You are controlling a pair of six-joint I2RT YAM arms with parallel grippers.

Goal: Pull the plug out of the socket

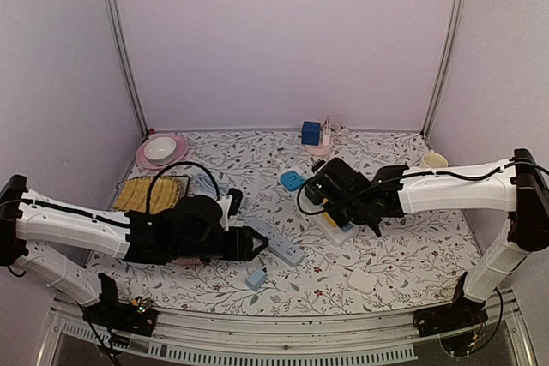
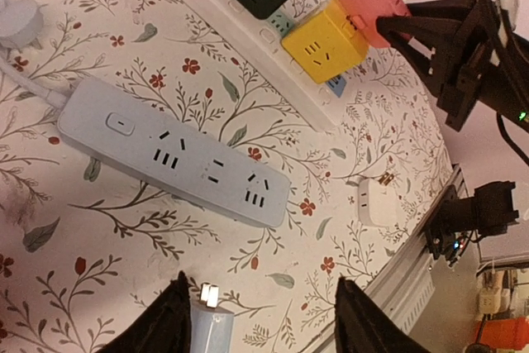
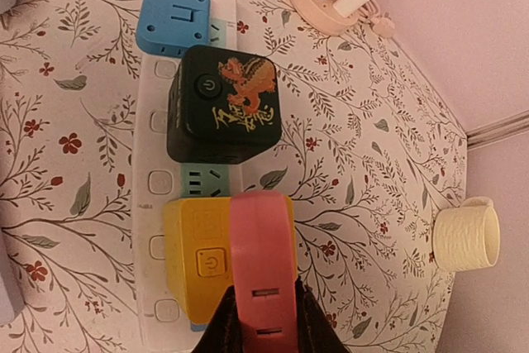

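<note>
A pink plug [image 3: 262, 262] sits in a yellow cube socket [image 3: 194, 262], which is plugged into a long white power strip [image 3: 155, 179]. My right gripper [image 3: 263, 324] is shut on the pink plug, one dark finger against each side. The left wrist view shows the same pink plug [image 2: 372, 7] and yellow cube [image 2: 324, 39] from the side. My left gripper [image 2: 260, 303] hangs open over the tablecloth beside a grey-blue power strip [image 2: 173, 155]. A small light-blue plug [image 2: 211, 324] lies loose by its left finger. From above, the right gripper [image 1: 333, 203] hides the pink plug.
A black cube adapter [image 3: 223, 113] and a blue plug [image 3: 173, 18] also sit on the white strip. A white adapter [image 1: 363, 281] lies near the front. A pink plate with a bowl [image 1: 161, 151], a yellow cloth [image 1: 153, 193], a blue cube [image 1: 310, 133] and a cup [image 1: 434, 160] lie further off.
</note>
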